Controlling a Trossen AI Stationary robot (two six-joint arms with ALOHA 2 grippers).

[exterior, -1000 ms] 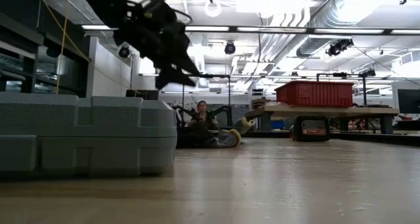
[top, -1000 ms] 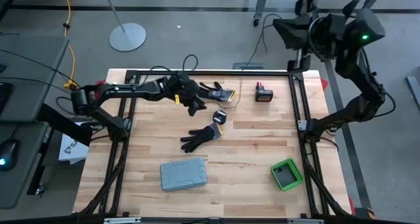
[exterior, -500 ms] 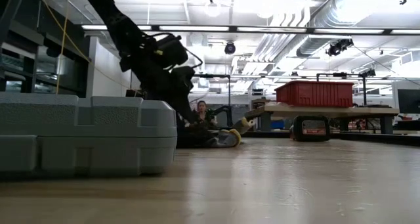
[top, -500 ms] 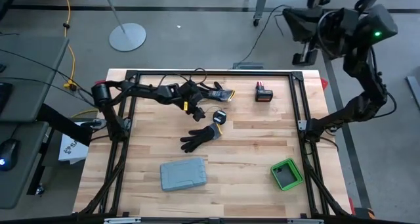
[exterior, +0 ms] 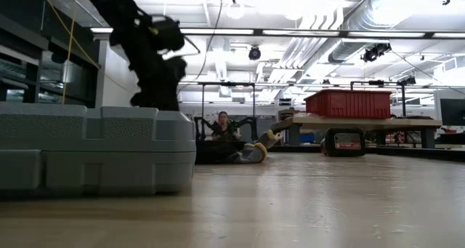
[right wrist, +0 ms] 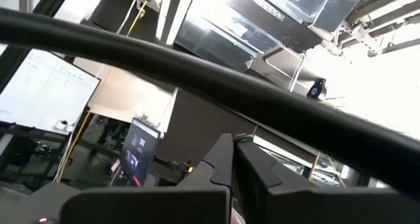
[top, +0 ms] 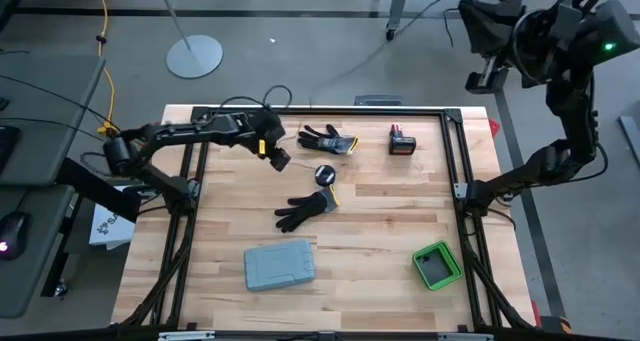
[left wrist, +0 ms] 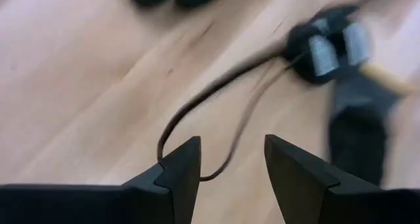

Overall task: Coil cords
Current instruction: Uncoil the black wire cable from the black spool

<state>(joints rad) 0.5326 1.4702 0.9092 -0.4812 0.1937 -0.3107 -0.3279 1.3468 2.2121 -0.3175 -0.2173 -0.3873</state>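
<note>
Desk (top: 380, 216): pale wood planks, bordered by a black metal frame (top: 330, 110).

On desk: grey plastic case (top: 279, 265) near front edge; green box (top: 437, 264) at front right; red-and-black battery pack (top: 402, 139) at rear; black glove (top: 306, 209) mid-desk; second black glove (top: 328, 139) near rear rail.

Cord (left wrist: 197, 125): thin dark strand, strung through the air past the left claw and over the rear edge up to the right claw, not coiled. One end at a small black plug (left wrist: 326, 45), just beside the mid-desk glove. Part of it directly in front of left claw's fingers (left wrist: 180, 168). Touching or not: cannot tell.

Left claw (top: 277, 158): over rear-left part of desk, arm reaching in from the left rail. Released, jaws apart, nothing between them. In low view, seen dark above the grey case.

Right claw (right wrist: 234, 159): raised high, off the desk beyond rear-right corner, pointing into the room. Clenched, fingers pressed together, holding the cord.

Room: grey floor around desk; white lamp base (top: 194, 55) on floor beyond rear-left corner; yellow cable (top: 103, 61) hanging at left. Low view: bright ceiling lights and ducting, red crate (exterior: 347, 103) on a far bench, a person (exterior: 223, 126) seated far off behind the desk.
</note>
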